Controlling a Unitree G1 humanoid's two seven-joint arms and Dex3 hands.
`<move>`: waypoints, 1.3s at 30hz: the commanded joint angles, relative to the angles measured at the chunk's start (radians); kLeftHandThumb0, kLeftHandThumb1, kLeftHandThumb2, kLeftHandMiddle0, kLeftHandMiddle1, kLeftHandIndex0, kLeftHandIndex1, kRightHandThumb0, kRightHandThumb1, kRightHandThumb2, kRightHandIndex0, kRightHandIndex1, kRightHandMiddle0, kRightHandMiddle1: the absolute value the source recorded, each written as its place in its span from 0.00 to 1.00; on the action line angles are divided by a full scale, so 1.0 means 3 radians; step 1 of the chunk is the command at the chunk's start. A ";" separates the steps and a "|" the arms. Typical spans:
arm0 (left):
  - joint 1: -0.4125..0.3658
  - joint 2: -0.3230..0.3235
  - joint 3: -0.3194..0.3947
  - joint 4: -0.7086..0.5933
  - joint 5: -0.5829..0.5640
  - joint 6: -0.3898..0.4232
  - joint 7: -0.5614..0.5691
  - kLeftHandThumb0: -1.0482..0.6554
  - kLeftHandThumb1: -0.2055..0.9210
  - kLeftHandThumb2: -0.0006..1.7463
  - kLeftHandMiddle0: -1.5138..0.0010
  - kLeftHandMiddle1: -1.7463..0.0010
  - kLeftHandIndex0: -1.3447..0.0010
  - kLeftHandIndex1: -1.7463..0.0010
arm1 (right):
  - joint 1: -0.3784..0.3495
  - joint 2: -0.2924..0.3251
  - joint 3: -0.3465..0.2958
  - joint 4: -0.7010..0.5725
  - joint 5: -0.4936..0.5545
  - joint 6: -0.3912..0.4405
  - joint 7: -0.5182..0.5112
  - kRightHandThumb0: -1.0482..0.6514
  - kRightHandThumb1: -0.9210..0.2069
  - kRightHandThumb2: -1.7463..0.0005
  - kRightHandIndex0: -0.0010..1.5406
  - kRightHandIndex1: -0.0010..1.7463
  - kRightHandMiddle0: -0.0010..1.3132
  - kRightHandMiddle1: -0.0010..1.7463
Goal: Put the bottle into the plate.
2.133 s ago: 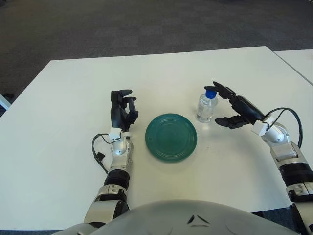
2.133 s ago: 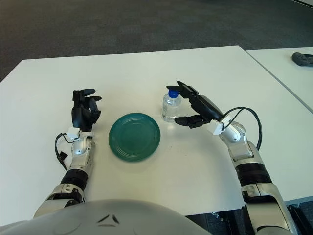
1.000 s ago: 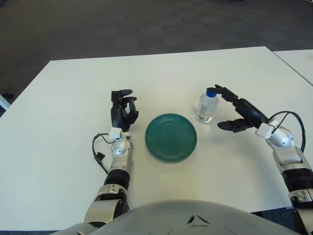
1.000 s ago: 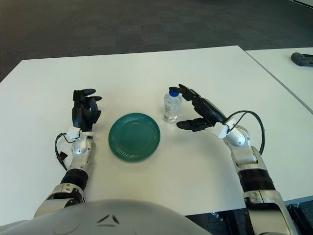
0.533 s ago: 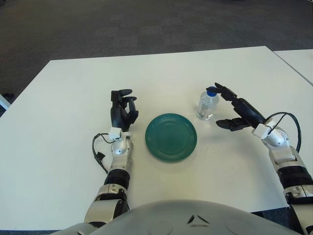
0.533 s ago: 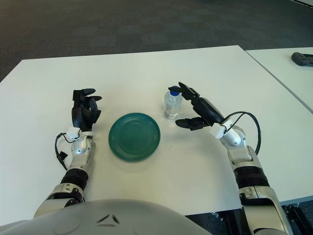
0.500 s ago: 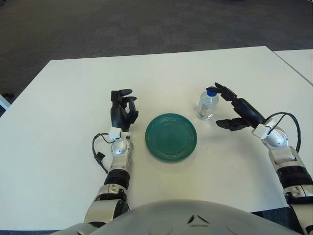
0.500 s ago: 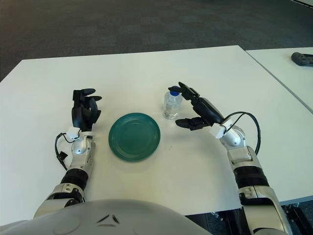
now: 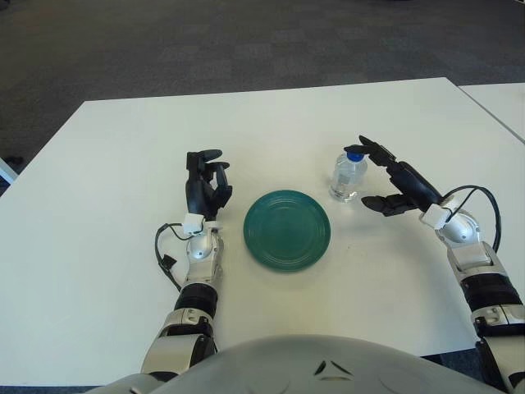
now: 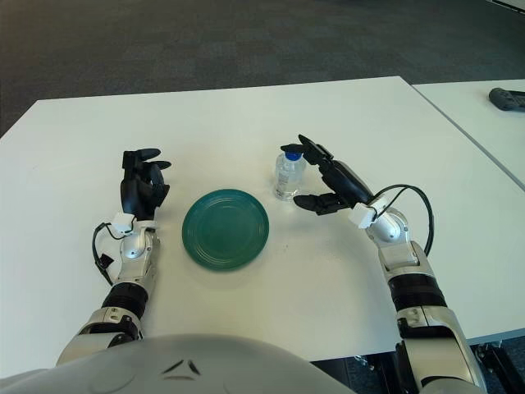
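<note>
Now: bottle (image 9: 348,176) upright on worktop (image 9: 107,164), right of plate (image 9: 287,229) | right hand (image 9: 397,182) spread beside bottle, holding nothing | left hand (image 9: 205,185) left of plate, fingers loosely curled, empty.

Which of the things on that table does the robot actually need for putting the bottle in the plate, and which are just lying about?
Needed for the job:
- bottle, upright on the white table
- green plate, left of the bottle
- right hand, fingers spread beside the bottle, not gripping it

Just lying about:
- left hand, idle left of the plate
- dark object on the neighbouring table
</note>
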 commanded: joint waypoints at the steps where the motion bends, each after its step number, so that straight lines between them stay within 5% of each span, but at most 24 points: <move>1: 0.0144 -0.0017 0.0025 0.0192 -0.0038 -0.0006 -0.0006 0.08 1.00 0.41 0.89 0.07 0.90 0.10 | -0.0106 0.0028 0.0027 0.0084 -0.0071 0.0008 -0.0022 0.00 0.00 0.63 0.21 0.01 0.00 0.44; 15: 0.0104 -0.0020 0.0062 0.0257 -0.0119 -0.0029 -0.0126 0.10 1.00 0.39 0.89 0.09 0.87 0.11 | -0.0176 0.0104 0.0041 0.0193 -0.0077 -0.0257 -0.0143 0.00 0.00 0.64 0.22 0.00 0.00 0.44; 39: 0.0021 -0.0053 0.0096 0.0352 -0.0200 -0.0027 -0.0221 0.10 1.00 0.41 0.88 0.11 0.89 0.13 | -0.0333 0.0106 -0.0028 0.0133 0.0068 -0.0264 -0.0154 0.00 0.00 0.73 0.20 0.00 0.00 0.45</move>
